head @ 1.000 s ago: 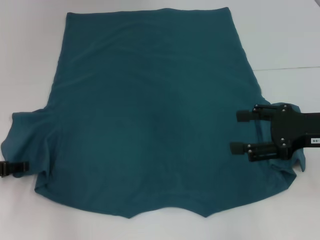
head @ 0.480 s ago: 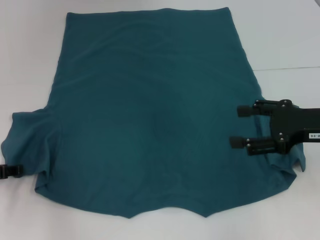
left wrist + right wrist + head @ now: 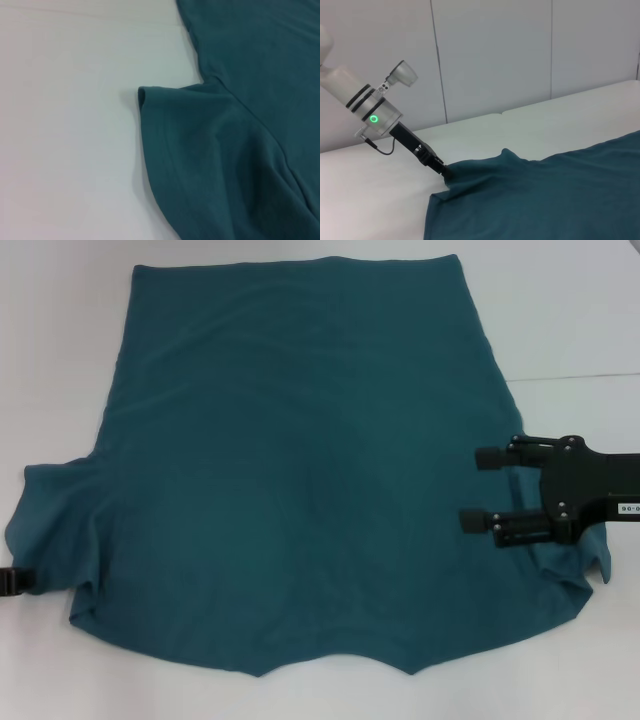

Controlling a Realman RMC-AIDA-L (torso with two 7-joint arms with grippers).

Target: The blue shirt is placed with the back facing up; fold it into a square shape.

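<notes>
Since the earlier head views: the left gripper [image 3: 14, 581] has slid outward, from well visible at the left sleeve's edge to only a stub at the picture's left border. The right gripper [image 3: 486, 489] has shifted slightly toward the far side, staying over the shirt's right flank. The shirt itself has not visibly moved.

The blue shirt [image 3: 300, 460] lies spread flat on the white table [image 3: 60, 340], plain side up, hem at the far edge, neckline notch at the near edge. Both sleeves are rumpled and partly bunched beside the body.

Right gripper: over the shirt just inside the right sleeve [image 3: 585, 575], fingers pointing toward the shirt's middle. The two black fingers [image 3: 490, 457] stand apart, with teal cloth showing in the gap between them; nothing is clasped. Whether the tips touch the fabric cannot be told.

Left gripper: at the outer, near edge of the left sleeve [image 3: 50, 515]. In the right wrist view its tip [image 3: 442, 171] sits right at the sleeve's raised fold, which peaks just beside it. Whether its fingers are parted or pinching cloth cannot be told.

Left wrist view: the left sleeve's hemmed cuff [image 3: 145, 100] lies on bare table, its corner slightly curled.
</notes>
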